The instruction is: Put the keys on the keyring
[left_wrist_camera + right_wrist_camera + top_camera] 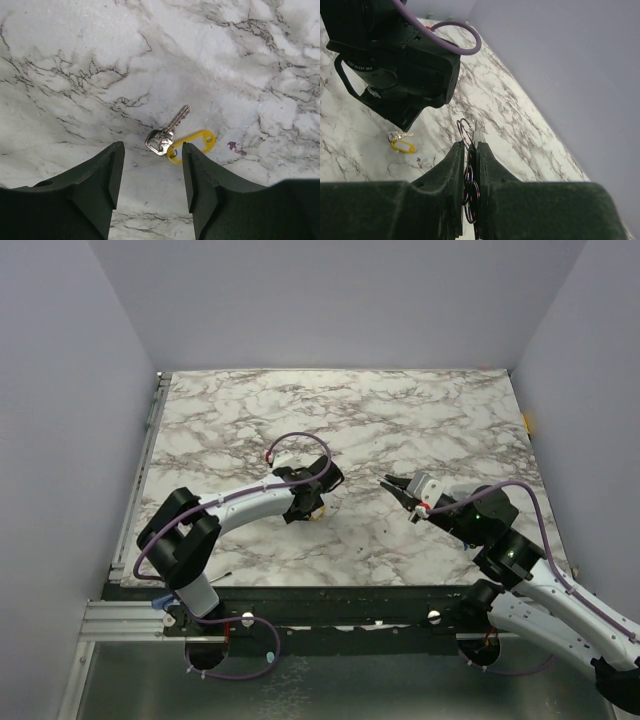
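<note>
One small silver key with yellow plastic tag (162,140) lying on white marbled table (75,60), just below open left gripper (152,150); right gripper (471,146) clamped on thin grey metal keyring (464,131), aloft. Likely risk: flat key skidding from closing fingers.

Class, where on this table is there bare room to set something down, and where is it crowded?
Crowded: the middle, where the left gripper hangs over the key and the right gripper holds the keyring. Free: the far half of the table, beyond both, up to the back wall.
</note>
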Tool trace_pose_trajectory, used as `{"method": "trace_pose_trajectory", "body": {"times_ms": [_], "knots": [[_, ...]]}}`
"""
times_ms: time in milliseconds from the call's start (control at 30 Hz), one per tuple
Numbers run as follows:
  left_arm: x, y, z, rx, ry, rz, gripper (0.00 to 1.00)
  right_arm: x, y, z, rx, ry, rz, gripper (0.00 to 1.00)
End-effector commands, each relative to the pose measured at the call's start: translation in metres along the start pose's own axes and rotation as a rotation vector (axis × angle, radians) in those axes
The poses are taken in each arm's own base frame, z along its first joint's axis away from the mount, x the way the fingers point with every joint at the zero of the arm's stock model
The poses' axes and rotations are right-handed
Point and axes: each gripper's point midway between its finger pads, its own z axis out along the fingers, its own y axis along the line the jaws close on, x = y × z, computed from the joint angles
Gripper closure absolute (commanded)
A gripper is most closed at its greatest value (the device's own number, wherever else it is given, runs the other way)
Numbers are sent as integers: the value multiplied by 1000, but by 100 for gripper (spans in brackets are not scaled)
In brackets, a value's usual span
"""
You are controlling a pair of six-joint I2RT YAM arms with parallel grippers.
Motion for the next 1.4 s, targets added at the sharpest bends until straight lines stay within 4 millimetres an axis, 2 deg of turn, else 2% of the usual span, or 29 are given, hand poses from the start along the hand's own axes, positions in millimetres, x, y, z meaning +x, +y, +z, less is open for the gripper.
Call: {"method": "trace_pose_trajectory", "body": {"times_ms": [0, 133, 467, 833, 1133, 1367], "knots": [[-12, 6, -5, -19, -53, -127, 46, -16, -4, -2, 13, -53, -10, 99], [-3, 8, 0, -35, -31, -126, 47, -18, -4, -1, 10, -64, -6, 99], [4, -8, 8, -13, -17, -115, 48, -16, -6, -2, 25, -57, -13, 99], [19, -24, 15, 9, 20, -89, 51, -18, -6, -4, 28, -65, -12, 99], [27, -25, 15, 7, 21, -61, 61, -17, -6, -5, 32, -66, -13, 99], [31, -23, 14, 6, 24, -53, 77, -18, -6, -5, 31, -69, -13, 99]]}}
